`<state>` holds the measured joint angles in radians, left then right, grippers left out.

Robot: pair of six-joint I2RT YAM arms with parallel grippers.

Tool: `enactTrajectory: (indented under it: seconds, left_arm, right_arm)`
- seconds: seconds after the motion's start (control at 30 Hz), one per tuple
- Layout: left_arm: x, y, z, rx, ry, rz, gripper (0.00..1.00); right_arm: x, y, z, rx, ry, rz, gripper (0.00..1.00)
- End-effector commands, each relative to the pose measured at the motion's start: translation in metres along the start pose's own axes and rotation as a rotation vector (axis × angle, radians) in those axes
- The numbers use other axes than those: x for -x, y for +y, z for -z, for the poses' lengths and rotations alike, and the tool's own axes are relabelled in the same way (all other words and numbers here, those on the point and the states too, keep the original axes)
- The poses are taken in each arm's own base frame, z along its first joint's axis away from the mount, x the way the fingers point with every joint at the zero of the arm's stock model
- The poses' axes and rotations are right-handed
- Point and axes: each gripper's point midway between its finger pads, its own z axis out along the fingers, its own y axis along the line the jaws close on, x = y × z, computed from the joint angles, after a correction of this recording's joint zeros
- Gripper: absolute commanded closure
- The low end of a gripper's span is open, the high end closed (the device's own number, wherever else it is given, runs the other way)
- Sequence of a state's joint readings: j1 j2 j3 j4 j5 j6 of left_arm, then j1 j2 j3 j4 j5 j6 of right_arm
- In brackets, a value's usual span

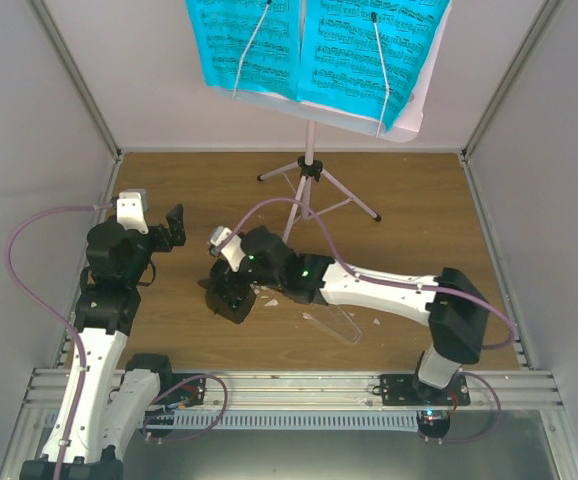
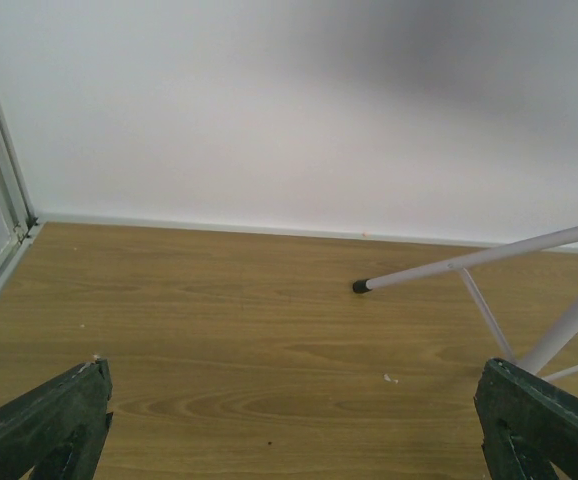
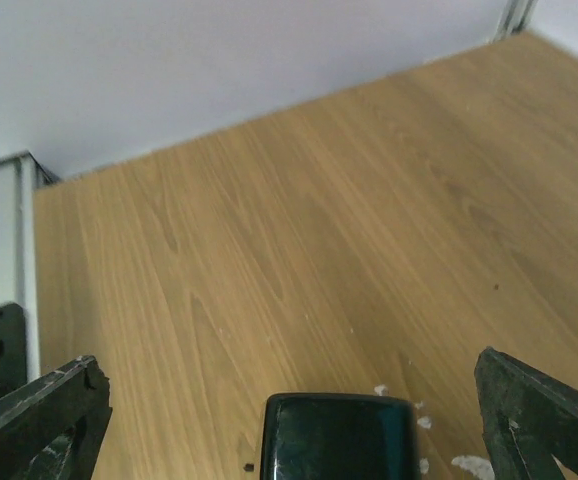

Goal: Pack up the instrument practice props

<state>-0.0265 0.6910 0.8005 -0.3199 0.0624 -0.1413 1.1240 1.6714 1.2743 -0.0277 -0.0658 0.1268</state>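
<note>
- The right gripper (image 3: pixel 287 385) has its fingers spread fully wide and holds nothing. The black metronome (image 3: pixel 337 436) sits between the two fingers, closer to the palm than to the tips, and as far as I can see it touches neither finger.
- The left gripper (image 2: pixel 291 372) is also fully spread and empty, with only bare table (image 2: pixel 219 300) between its fingers. One tripod leg (image 2: pixel 469 262) of the music stand (image 1: pixel 310 150) lies ahead of the finger on the right of that view, well apart from the tips.
- The metronome looks small, stiff and glossy. I judge it is slippery, and its sloping sides could squeeze out of closing fingers. It is better to take it low, across two opposite faces.
- Its clear cover (image 1: pixel 334 322) lies on the table behind the right fingers, beside the forearm. It seems to be thin, light plastic that may crack, so it needs a gentle grip on one edge.
- The stand is probably top-heavy on its thin legs, so it is best held at the pole. The blue sheets (image 1: pixel 254 40) are soft paper and may slide off.
- Only one face of the metronome shows, cut by the lower edge of the wrist view. In the top view it merges with the dark gripper, so I cannot tell if it is upright or on its side. The top of the stand is cut off, and no container for packing is in view.
</note>
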Motion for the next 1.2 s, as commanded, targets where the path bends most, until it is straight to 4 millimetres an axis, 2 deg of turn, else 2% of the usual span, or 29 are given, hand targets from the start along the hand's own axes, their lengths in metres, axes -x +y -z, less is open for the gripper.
enactTrajectory:
  seconds: [0.0,0.13,0.23,0.57,0.67,0.97,1.17]
  left_arm:
    - [0.004,0.0,-0.001,-0.001,-0.027,0.0,0.01]
    - [0.003,0.0,-0.001,-0.001,-0.025,0.0,0.01]
    - [0.004,0.0,-0.001,-0.002,-0.027,-0.001,0.01]
    - [0.004,-0.002,0.0,-0.013,-0.029,0.001,0.01]
    - [0.005,-0.003,0.0,-0.016,-0.033,0.0,0.01]
    - [0.007,-0.004,0.003,-0.02,-0.041,0.002,0.01]
    - [0.006,-0.005,0.004,-0.024,-0.043,0.0,0.01]
  right_arm:
    - [-0.028,-0.001,-0.02,-0.054,0.119,0.039,0.0]
    - [-0.033,-0.004,-0.03,-0.071,0.134,0.025,0.03]
    - [-0.038,-0.002,-0.035,-0.058,0.146,0.02,0.09]
    - [-0.045,0.003,-0.036,-0.045,0.18,0.02,0.41]
    - [-0.043,0.006,-0.032,-0.042,0.18,0.015,0.43]
    - [-0.029,0.012,-0.004,-0.084,0.154,-0.089,0.67]
    - [-0.026,0.018,0.023,-0.162,0.139,-0.202,0.68]
